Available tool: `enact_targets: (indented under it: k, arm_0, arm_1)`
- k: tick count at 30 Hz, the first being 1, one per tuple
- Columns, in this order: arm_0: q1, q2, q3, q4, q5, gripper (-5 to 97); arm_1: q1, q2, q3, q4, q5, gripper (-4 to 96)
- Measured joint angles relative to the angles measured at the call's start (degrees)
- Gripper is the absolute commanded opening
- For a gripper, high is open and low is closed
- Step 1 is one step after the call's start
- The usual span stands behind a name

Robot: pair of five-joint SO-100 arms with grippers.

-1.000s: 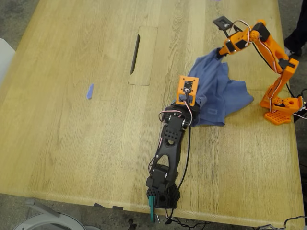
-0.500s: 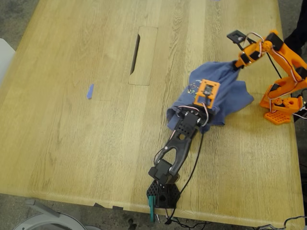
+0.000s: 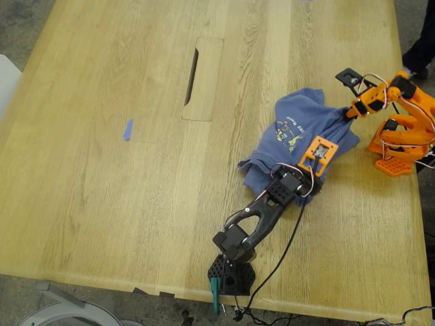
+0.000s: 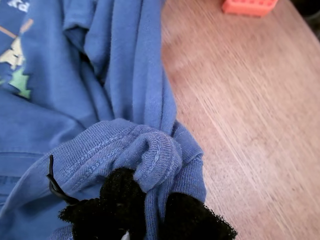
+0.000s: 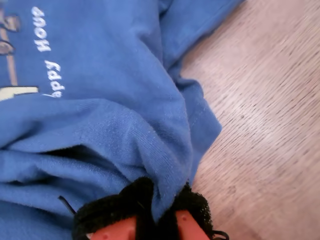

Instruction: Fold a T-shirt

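Observation:
The blue-purple T-shirt (image 3: 289, 146) lies bunched on the wooden table at the exterior view's right, with its green-and-yellow print (image 3: 288, 133) facing up. My first gripper (image 3: 313, 175), on the black arm, is shut on a ribbed edge of the shirt at its near right side. In the first wrist view the gripper (image 4: 145, 202) pinches the fabric (image 4: 115, 100). My second gripper (image 3: 347, 113), on the orange arm, is shut on the shirt's far right edge. In the second wrist view the gripper (image 5: 160, 212) holds a fold of cloth (image 5: 100, 110) beside white lettering (image 5: 47, 65).
A cable slot panel (image 3: 202, 78) is set into the table's middle. A small blue tape piece (image 3: 127, 129) lies to its left. The orange arm's base (image 3: 397, 148) stands near the right table edge, the black arm's base (image 3: 231, 275) at the near edge. A person's foot (image 3: 421, 47) shows at the far right.
Both grippers have moved toward the exterior view's right and nearer, pulling the shirt with them. The shirt has turned over, so its print now faces up.

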Motion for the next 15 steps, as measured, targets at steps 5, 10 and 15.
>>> enact_targets:
  k: [5,10,15]
  arm_0:
    - [1.1,-0.2,7.6,-5.8,0.0,0]
    - [2.5,-0.2,12.6,-8.7,-0.5,0]
    - [4.4,-0.2,14.3,-9.1,-0.6,0]
  arm_1:
    - [0.3,11.5,10.4,0.0,-0.3,0.2]
    - [2.5,23.4,17.8,2.9,-1.1,0.2]
    - [5.5,27.0,21.4,2.5,-1.8,0.1]
